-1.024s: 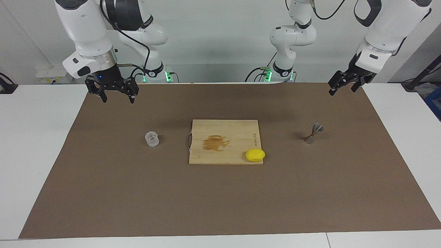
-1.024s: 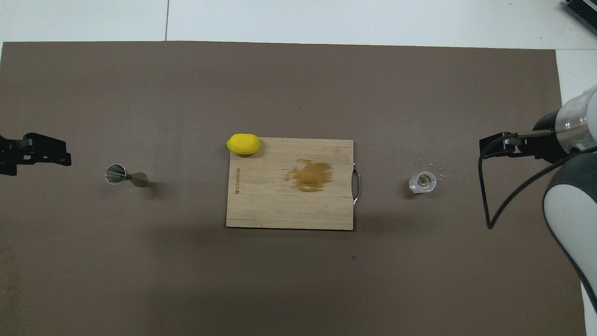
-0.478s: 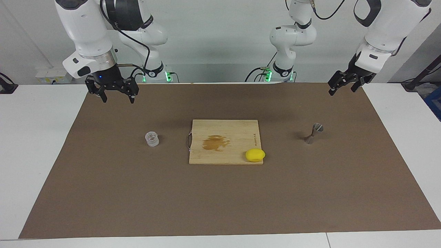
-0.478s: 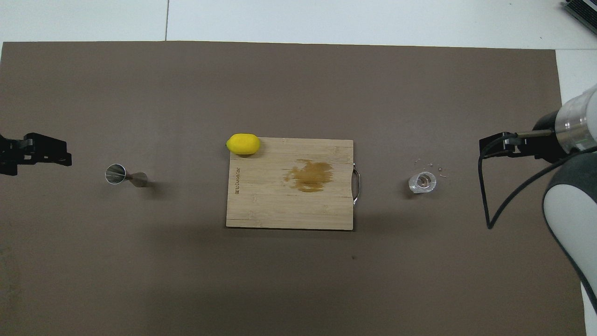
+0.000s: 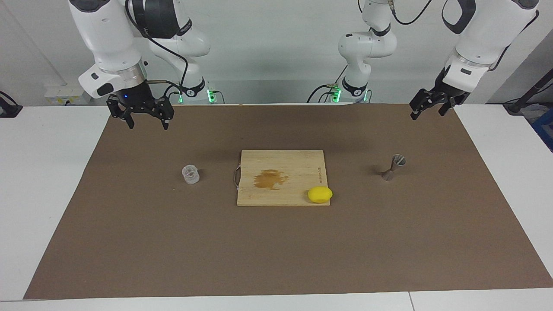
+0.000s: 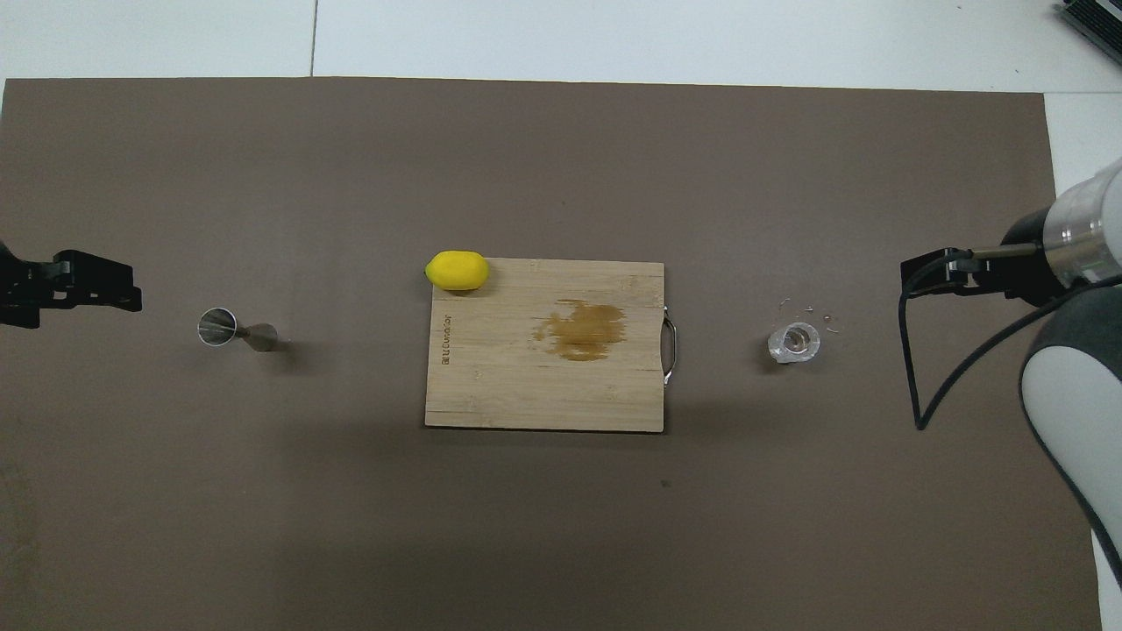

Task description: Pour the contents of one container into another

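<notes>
The small clear glass cup (image 5: 190,174) (image 6: 794,343) stands on the brown mat beside the cutting board, toward the right arm's end of the table. The silvery hourglass-shaped jigger (image 5: 393,167) (image 6: 237,330) stands on the mat toward the left arm's end. My right gripper (image 5: 147,125) (image 6: 929,272) hangs open and empty above the mat, over a spot slightly farther from the robots than the cup. My left gripper (image 5: 427,113) (image 6: 96,294) hangs open and empty above the mat's edge, apart from the jigger.
A wooden cutting board (image 5: 298,164) (image 6: 526,394) with a brown stain lies mid-table. A yellow lemon (image 5: 320,195) (image 6: 457,270) rests on its corner farthest from the robots. A few small specks (image 6: 806,308) lie by the cup. The brown mat (image 5: 276,259) covers most of the table.
My left gripper has drifted slightly toward the jigger. The right gripper, cup, jigger, board and lemon have stayed put.
</notes>
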### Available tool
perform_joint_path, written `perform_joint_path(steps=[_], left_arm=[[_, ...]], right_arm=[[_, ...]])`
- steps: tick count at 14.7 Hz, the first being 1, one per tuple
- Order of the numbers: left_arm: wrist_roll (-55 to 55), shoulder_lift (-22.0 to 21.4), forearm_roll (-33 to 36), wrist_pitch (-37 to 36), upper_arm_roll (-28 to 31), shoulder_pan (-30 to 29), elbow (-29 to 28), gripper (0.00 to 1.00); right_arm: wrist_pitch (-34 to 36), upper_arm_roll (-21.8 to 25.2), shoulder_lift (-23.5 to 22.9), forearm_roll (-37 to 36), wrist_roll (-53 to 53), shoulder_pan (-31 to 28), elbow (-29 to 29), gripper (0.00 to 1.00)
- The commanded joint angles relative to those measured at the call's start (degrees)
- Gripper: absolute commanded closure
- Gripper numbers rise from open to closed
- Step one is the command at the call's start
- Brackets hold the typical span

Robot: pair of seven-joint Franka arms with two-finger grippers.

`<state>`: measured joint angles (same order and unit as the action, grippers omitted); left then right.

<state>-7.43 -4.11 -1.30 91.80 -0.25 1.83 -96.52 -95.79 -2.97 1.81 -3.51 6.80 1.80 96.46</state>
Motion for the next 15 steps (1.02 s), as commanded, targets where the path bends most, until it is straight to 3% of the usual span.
perform_joint_path(steps=[1, 6, 10, 15], left_arm=[[0.22, -1.34, 0.42, 3.38, -0.01, 0.28, -3.31, 0.00], [0.40, -1.78, 0.42, 6.36, 0.07, 0.10, -4.98, 0.00], [0.31, -5.38, 0.50, 16.99, 0.07, 0.10, -14.99, 0.00], [0.84, -5.47, 0.50, 20.35, -0.01, -0.60, -17.03, 0.00]], right_arm=[[0.16, -0.19, -0.14, -0.09, -0.57, -0.57, -0.39, 0.00], [0.16, -0.19, -0.14, -0.09, -0.56, -0.57, -0.39, 0.00], [0.16, -0.19, -0.14, -0.09, -0.65, -0.57, -0.39, 0.00], [0.16, -0.19, -0.14, -0.09, -0.65, -0.57, -0.39, 0.00]])
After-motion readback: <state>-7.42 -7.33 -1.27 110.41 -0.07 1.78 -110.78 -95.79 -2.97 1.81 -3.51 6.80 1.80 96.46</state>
